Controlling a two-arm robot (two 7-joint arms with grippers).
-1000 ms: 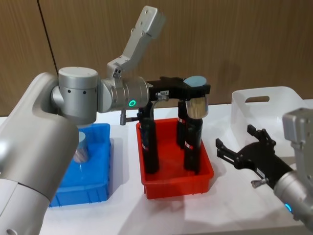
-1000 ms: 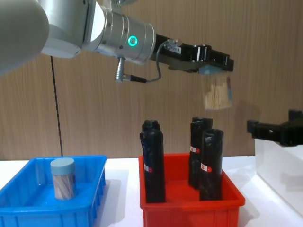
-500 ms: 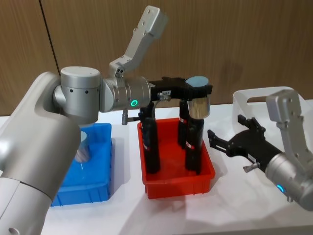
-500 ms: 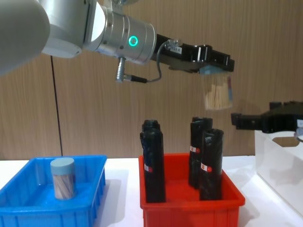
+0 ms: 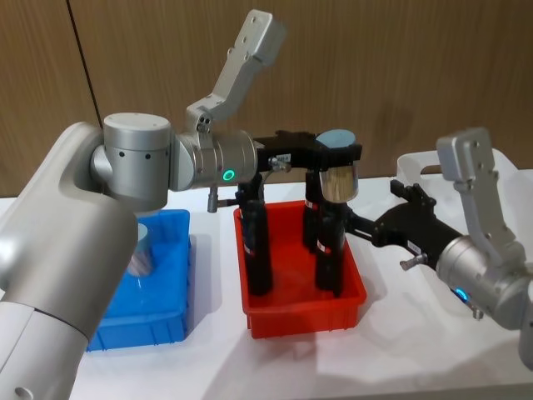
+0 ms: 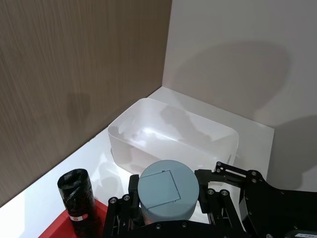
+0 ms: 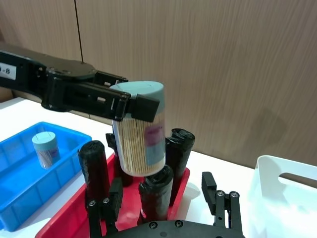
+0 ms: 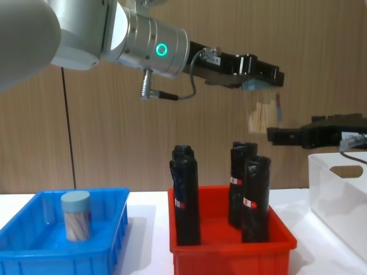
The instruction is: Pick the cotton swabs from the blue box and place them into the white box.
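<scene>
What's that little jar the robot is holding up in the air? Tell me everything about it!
It is a small clear round jar with a pale grey-blue lid, packed with tan swab sticks. A coloured label shows on its side. It hangs roughly upright above the red bin and its black rolls, touching neither. The left hand clamps it at the lid from both sides. The open right hand is close by, not touching it.
</scene>
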